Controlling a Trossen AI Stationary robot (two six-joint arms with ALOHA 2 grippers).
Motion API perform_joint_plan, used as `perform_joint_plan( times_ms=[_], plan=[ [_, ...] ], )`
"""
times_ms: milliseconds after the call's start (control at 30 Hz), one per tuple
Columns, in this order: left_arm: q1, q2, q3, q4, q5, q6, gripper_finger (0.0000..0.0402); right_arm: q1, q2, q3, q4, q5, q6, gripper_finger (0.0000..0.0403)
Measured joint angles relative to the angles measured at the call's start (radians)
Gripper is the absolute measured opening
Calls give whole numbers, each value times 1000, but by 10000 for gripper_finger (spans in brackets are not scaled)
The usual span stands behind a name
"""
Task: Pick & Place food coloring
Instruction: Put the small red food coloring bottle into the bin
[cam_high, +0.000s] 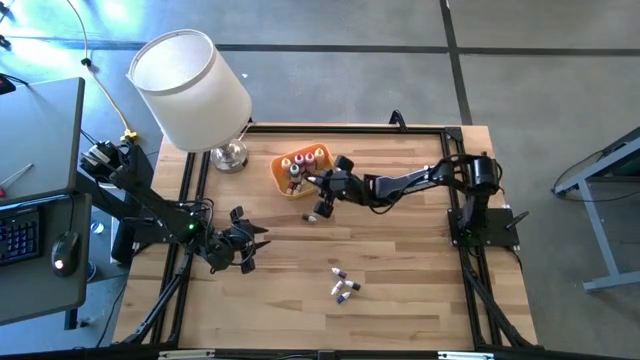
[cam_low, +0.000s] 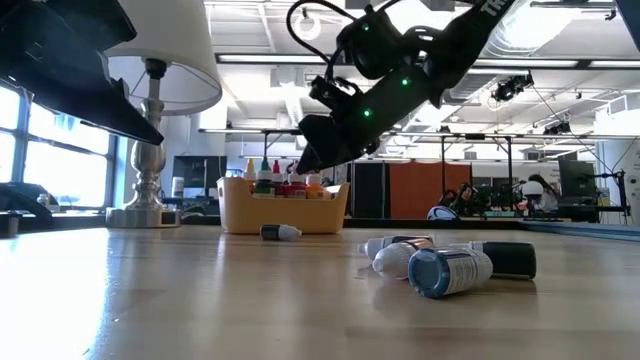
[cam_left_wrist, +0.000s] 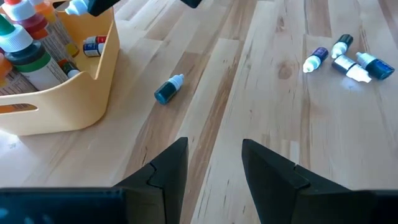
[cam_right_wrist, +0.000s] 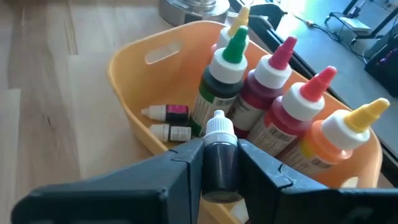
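Tabletop below — right hand (cam_right_wrist: 219, 167) pinches a vial (cam_right_wrist: 219, 155) over the tray (cam_right_wrist: 134, 68).

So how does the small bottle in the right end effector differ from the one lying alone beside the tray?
The held bottle is upright, gripped over the orange tray by the right end effector; the lone bottle lies on its side on the table, untouched. Held contents look dark; the lone one's teal. Both have white caps.

White-shaded lamp (cam_high: 192, 85) and orange tray (cam_high: 281, 172) on wooden table (cam_high: 400, 270)
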Motion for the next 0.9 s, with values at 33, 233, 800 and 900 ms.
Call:
perform_joint_plan(
  times_ms=[33,233,800,900],
  plan=[
    [0,0,0,0,0,0,149,-4,0,0,1,-1,-2,81],
    [0,0,0,0,0,0,149,-21,0,0,0,-4,1,86],
    [0,0,0,0,0,-1,149,-21,-1,0,0,-1,2,83],
    [0,0,0,0,0,-1,149,-29,-1,0,0,1,2,83]
  ],
)
